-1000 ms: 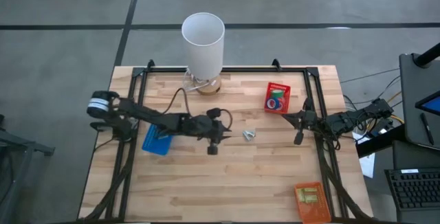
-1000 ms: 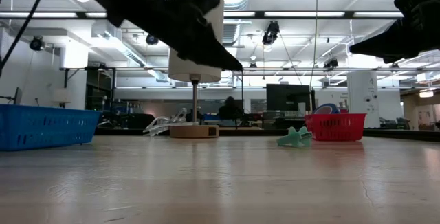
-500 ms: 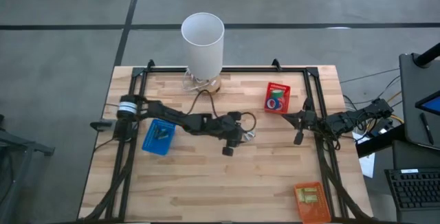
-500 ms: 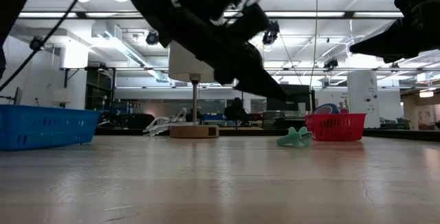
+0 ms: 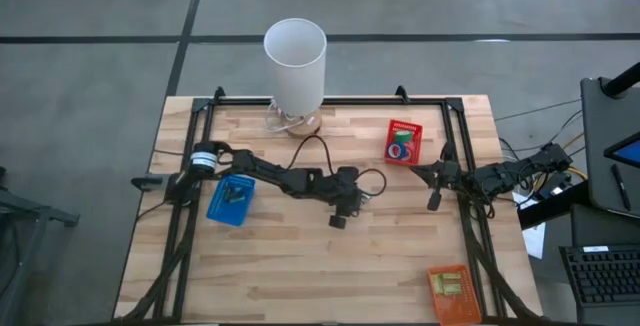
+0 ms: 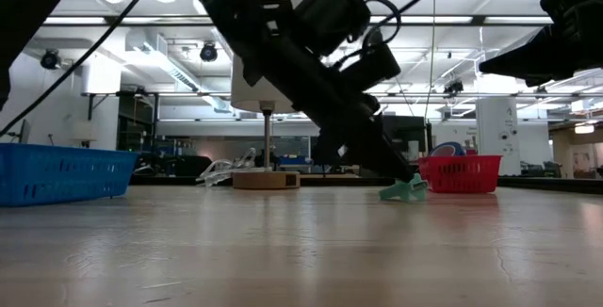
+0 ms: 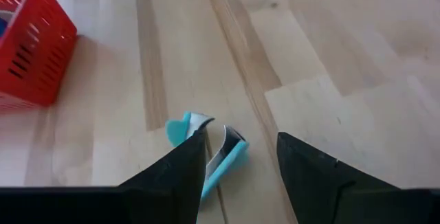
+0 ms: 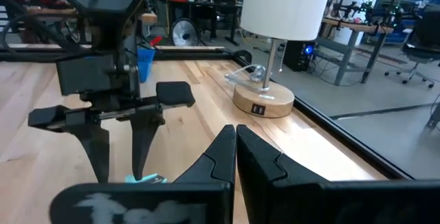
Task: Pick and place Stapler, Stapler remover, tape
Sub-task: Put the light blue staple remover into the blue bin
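The teal staple remover lies on the wooden table near its middle, also seen in the low view. My left gripper is open and low over it, one finger in front of it and the other to one side; in the high view it covers the remover. The tape rolls lie in the red bin toward the far right. A small dark object lies in the blue bin on the left. My right gripper is shut and waits at the table's right side. My left gripper slants down from the table's left over the staple remover. One finger stands in front of the remover's teal handle. I cannot tell whether it touches.
A white-shaded lamp stands on a wooden base at the far edge, with its cord beside it. An orange box sits at the near right corner. A black frame rail runs along the table's sides. Bare wood lies toward the near edge.
My left gripper has moved from beside the blue bin toward the table's right and come down over the staple remover, its arm stretching out. The blue bin now shows uncovered. The remover has stayed in place.
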Tool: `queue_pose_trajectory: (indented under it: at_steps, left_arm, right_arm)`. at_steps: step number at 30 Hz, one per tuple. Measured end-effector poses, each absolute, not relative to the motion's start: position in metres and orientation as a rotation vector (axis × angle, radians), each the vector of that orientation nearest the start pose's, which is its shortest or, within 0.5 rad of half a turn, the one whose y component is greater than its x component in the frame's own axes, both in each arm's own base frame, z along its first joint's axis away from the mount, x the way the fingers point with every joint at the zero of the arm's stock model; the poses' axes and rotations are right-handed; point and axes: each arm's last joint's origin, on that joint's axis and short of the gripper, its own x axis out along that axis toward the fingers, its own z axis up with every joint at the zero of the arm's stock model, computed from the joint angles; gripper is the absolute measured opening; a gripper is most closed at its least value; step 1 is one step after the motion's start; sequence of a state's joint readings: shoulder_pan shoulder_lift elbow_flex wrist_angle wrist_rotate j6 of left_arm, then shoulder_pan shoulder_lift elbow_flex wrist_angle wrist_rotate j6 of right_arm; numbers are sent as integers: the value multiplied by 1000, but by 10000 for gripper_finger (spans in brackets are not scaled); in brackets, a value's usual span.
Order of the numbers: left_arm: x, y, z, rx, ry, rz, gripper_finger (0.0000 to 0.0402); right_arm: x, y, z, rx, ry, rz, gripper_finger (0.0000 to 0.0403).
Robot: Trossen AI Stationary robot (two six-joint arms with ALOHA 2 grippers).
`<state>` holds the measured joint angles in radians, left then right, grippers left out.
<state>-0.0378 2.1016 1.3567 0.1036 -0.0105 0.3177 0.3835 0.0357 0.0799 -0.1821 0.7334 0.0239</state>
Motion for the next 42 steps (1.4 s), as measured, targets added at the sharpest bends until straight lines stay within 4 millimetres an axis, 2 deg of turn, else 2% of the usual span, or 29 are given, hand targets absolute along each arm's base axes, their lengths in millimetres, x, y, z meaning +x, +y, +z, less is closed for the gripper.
queue_pose_trajectory:
  at_steps: [13, 29, 42]
  left_arm:
    - [448, -16, 145, 344, 658, -138, 169]
    - [449, -16, 146, 343, 642, -137, 65]
    - [450, -18, 142, 298, 627, -188, 5]
  right_arm:
    - [88, 14, 171, -49, 113, -351, 9]
    - [88, 14, 171, -50, 113, -351, 9]
    - [88, 14, 171, -50, 113, -351, 9]
